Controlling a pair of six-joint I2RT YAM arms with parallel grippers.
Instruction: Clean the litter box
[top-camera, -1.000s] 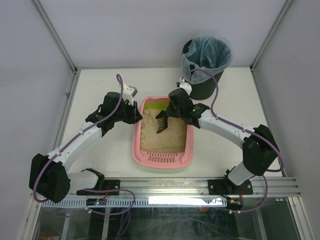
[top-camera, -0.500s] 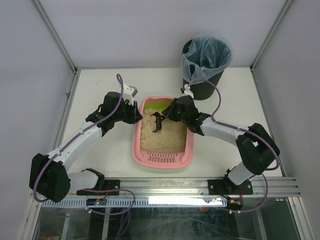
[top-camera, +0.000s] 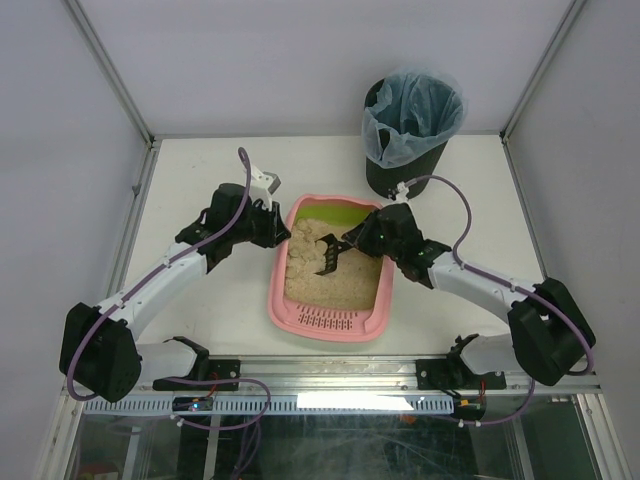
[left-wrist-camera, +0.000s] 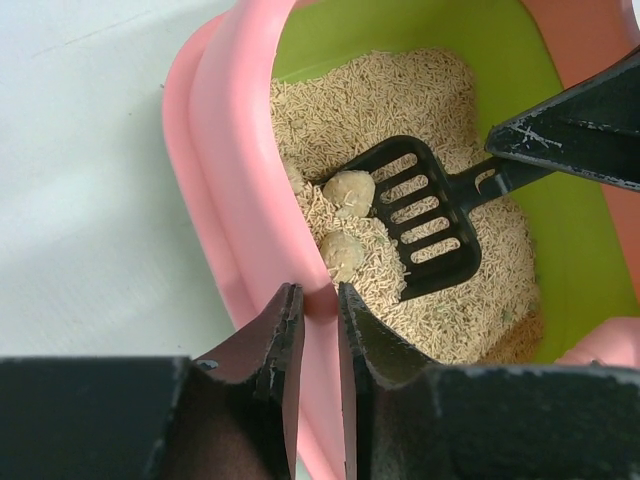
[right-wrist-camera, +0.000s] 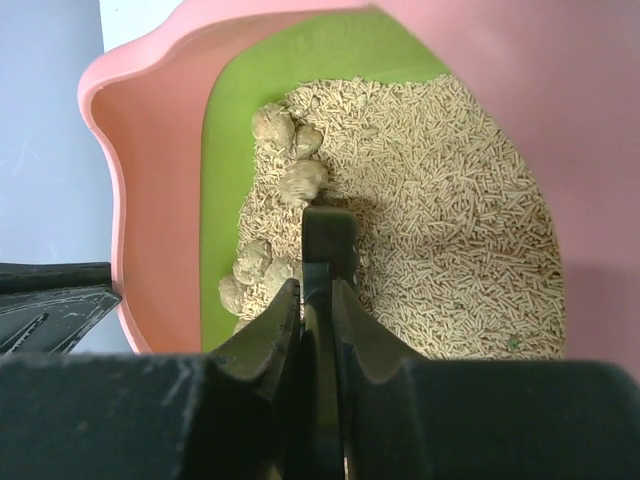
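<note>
Top external: litter box (top-camera: 328, 318) mid-table (top-camera: 200, 170), long axis 12-to-6, slotted rim toward 6, green end toward 12; left gripper (top-camera: 277, 230) pinching its 10 o'clock wall; right gripper (top-camera: 362, 238) clamped on black scoop (top-camera: 328, 256) handle, blade over litter; bin (top-camera: 400, 182) at 1 o'clock.

L arm (top-camera: 150, 285) & R arm (top-camera: 480, 280) both reach inward, jaws on each pinched nrly shut.
</note>
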